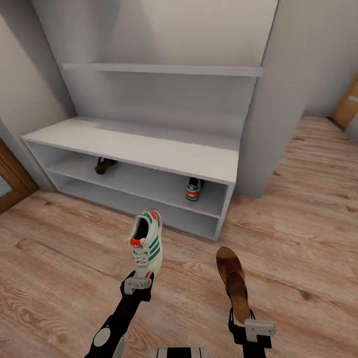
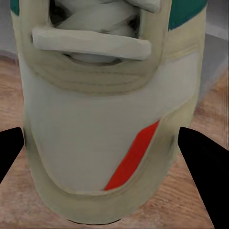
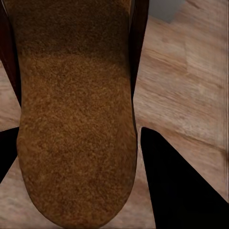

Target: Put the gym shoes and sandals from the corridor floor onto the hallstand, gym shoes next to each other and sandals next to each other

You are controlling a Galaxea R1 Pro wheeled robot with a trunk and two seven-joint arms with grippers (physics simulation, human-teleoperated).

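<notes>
A gym shoe (image 1: 146, 242) is clamped at its toe end by the left gripper (image 1: 137, 285), held above the floor (image 1: 59, 238), w/ fingers (image 2: 202, 157) closed on both sides. A sandal (image 1: 232, 282) is gripped at one end by the right gripper (image 1: 248, 323). Ahead of both, the hallstand (image 1: 134, 144) is seen w/ a 2nd sandal (image 1: 104, 165) and 2nd gym shoe (image 1: 193, 189) already on its upper shelf, well apart.

A home corridor or entryway. A low grey shoe rack (image 1: 149, 149) fills a wall niche in the centre of the frame, with a floating shelf (image 1: 164, 69) above it and shoes in its upper compartment. Wood-plank floor (image 1: 298, 209) spreads across the lower half; wooden door edges show at far left and upper right.
</notes>
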